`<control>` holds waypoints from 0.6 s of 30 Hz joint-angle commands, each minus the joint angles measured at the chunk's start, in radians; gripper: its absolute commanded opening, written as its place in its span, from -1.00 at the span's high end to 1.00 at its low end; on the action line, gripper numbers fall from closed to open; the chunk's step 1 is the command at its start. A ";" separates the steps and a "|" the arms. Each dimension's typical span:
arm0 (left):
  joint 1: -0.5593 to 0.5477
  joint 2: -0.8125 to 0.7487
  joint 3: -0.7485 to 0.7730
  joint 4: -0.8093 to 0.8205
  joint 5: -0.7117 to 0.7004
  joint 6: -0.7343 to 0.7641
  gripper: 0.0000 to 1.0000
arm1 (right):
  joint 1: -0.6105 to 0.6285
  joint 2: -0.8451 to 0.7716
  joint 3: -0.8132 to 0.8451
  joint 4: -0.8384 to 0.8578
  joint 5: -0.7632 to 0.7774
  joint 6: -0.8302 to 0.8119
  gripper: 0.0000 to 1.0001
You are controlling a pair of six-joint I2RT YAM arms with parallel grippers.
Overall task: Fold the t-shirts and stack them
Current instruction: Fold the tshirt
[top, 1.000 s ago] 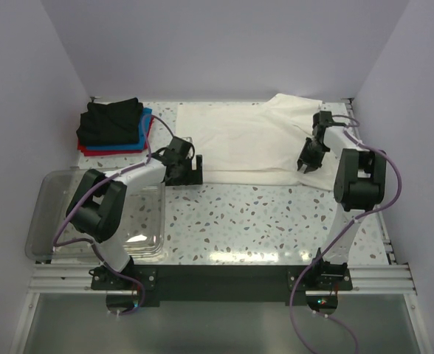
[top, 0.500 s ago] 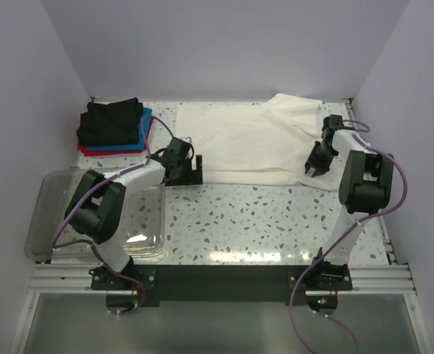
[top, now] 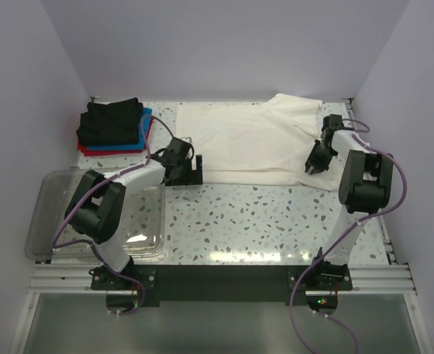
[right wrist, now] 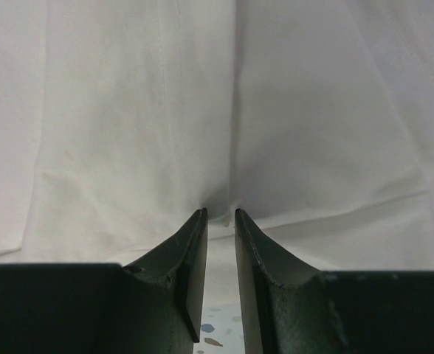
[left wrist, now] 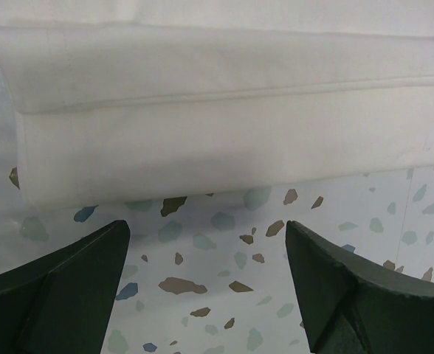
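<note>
A white t-shirt (top: 246,144) lies spread flat at the back of the table, with no red print showing. My left gripper (top: 195,171) is open and empty, low over the table just in front of the shirt's near left corner. In the left wrist view (left wrist: 209,273) its jaws stand wide apart before the shirt's folded hem (left wrist: 224,110). My right gripper (top: 311,168) is at the shirt's right near edge. In the right wrist view (right wrist: 221,214) its tips are closing at a crease of white cloth (right wrist: 217,96), still slightly apart. Black (top: 112,122), blue (top: 145,118) and red (top: 114,150) folded tees are stacked at the back left.
A clear plastic tub (top: 54,221) stands at the near left, beside the left arm. White walls close in the back and both sides. Bare speckled tabletop (top: 261,221) lies in front of the shirt.
My right gripper has moved a little to the right and back at the shirt's right edge over the past second. The left arm has not moved.
</note>
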 commanded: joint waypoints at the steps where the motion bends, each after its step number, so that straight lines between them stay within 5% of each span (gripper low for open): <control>1: 0.012 -0.039 -0.003 -0.026 -0.028 0.004 -0.84 | 0.003 0.012 0.020 0.024 -0.018 -0.001 0.51; 18: 0.012 -0.038 0.000 -0.026 -0.033 0.007 -0.84 | 0.003 0.038 0.062 0.009 -0.047 -0.011 1.00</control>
